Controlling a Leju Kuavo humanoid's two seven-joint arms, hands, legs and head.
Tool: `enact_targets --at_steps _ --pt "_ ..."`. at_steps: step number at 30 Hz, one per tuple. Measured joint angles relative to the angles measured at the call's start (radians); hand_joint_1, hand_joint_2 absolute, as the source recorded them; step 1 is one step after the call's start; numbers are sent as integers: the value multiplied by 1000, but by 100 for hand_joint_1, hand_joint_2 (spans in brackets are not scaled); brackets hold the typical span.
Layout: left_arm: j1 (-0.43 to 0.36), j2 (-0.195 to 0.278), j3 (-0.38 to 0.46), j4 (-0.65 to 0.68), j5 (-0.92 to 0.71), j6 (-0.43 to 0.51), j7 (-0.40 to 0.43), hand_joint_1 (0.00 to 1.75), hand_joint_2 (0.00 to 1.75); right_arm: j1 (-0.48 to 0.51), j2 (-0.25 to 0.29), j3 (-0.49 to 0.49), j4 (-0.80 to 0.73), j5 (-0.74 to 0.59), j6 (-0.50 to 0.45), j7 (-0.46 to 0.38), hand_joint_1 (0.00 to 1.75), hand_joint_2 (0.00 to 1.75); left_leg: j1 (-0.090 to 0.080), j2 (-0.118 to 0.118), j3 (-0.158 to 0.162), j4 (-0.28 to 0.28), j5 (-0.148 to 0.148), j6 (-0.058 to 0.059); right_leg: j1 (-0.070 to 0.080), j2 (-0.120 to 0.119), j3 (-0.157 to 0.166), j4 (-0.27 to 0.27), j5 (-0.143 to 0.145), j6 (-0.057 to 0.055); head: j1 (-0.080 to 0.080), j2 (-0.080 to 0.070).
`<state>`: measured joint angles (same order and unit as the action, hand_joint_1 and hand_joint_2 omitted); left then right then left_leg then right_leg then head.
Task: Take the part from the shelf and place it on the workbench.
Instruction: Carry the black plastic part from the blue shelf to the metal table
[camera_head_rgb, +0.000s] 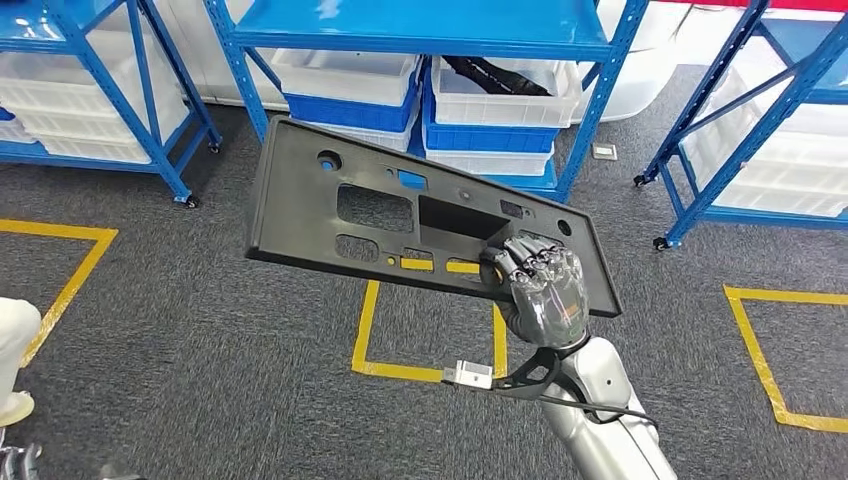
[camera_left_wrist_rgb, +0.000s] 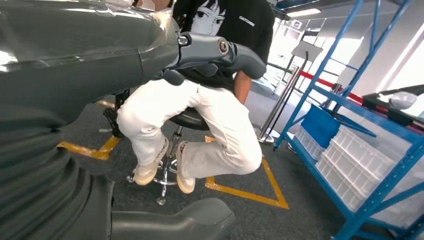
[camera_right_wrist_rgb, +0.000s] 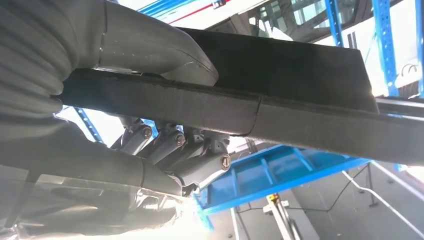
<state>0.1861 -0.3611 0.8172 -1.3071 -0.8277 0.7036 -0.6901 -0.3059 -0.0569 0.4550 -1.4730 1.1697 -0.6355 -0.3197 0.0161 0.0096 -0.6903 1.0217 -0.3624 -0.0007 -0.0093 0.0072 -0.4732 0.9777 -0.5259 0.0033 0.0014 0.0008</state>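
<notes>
The part is a flat black plastic panel with several cutouts. My right hand grips it at its lower right edge and holds it up, tilted, above the grey carpet in front of the blue shelf. In the right wrist view the panel's edge sits clamped between the thumb on one face and the fingers on the other. The left wrist view has my left hand hanging low, fingers spread apart and holding nothing.
Blue shelving racks with white and blue bins stand ahead, left and right. Yellow tape squares mark the floor. A person sits on a stool close to my left side; their white trouser leg shows at the left edge.
</notes>
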Motion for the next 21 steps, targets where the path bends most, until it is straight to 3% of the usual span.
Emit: enact_targets --at_steps 1,3,4,5,6,7,10,12,14,15,16,18,20,21 --pt "1 0 -3 0 7 0 0 0 175 -3 2 0 3 -5 0 0 175 175 2 -1 -13 33 -35 -5 -5 2 -4 -2 11 -9 -1 0" --pt "5 0 -8 0 3 0 0 0 175 -10 5 1 10 -21 0 0 175 175 4 -3 -48 152 -130 -11 -5 9 -18 -1 28 -20 -4 0" --pt "6 0 -10 1 -4 0 0 0 175 -14 5 2 15 -32 0 0 175 175 4 -3 -60 209 -159 -14 -4 14 -26 0 35 -21 -5 0" --pt "7 1 -12 2 -11 0 0 0 175 -17 5 3 20 -46 0 0 175 175 4 -3 -60 243 -167 -16 -3 19 -33 1 40 -20 -4 0" --pt "7 1 -15 4 -12 0 0 0 175 -19 4 4 25 -59 0 0 175 175 4 -4 -44 242 -158 -16 -3 26 -39 3 44 -17 -5 0" --pt "8 1 -19 5 -4 0 0 0 175 -22 3 6 30 -73 0 -1 175 175 5 -9 -10 206 -137 -15 -3 34 -44 5 48 -14 -5 0" --pt "7 1 -37 9 43 -1 0 0 175 -36 0 11 40 -100 0 -7 175 175 11 -66 113 35 -103 -4 -2 57 -58 13 54 -3 -4 0" --pt "7 1 -53 11 63 -1 0 0 175 -51 -1 15 44 -106 0 -8 175 175 10 -81 135 -3 -109 2 0 74 -71 15 61 9 -4 0" --pt "7 -1 -75 12 85 -1 0 0 175 -63 -3 19 48 -110 0 -8 175 175 7 -56 132 -13 -104 12 1 82 -84 20 66 22 -6 0" --pt "7 -2 -88 12 90 -1 0 0 175 -68 -4 21 50 -112 0 -8 175 175 8 -44 131 -18 -99 18 1 68 -96 34 59 25 -5 0" --pt "8 -3 -98 12 91 -1 0 0 175 -73 -5 22 52 -114 0 -8 175 175 9 -31 129 -22 -95 25 2 48 -116 68 42 25 -3 0" --pt "12 -4 -119 14 85 -1 0 0 175 -85 -5 26 59 -117 1 -8 175 175 7 -4 124 -24 -92 33 0 11 -177 188 -12 23 2 0" --pt "20 -6 -151 17 89 -1 0 0 175 -96 -5 30 70 -119 1 -8 175 175 4 25 119 -23 -90 35 -4 6 -224 294 -45 29 4 0" --pt "22 -6 -171 19 96 -1 0 0 175 -100 -6 31 76 -120 2 -8 175 175 4 37 117 -23 -89 36 -6 3 -223 299 -41 35 5 0"
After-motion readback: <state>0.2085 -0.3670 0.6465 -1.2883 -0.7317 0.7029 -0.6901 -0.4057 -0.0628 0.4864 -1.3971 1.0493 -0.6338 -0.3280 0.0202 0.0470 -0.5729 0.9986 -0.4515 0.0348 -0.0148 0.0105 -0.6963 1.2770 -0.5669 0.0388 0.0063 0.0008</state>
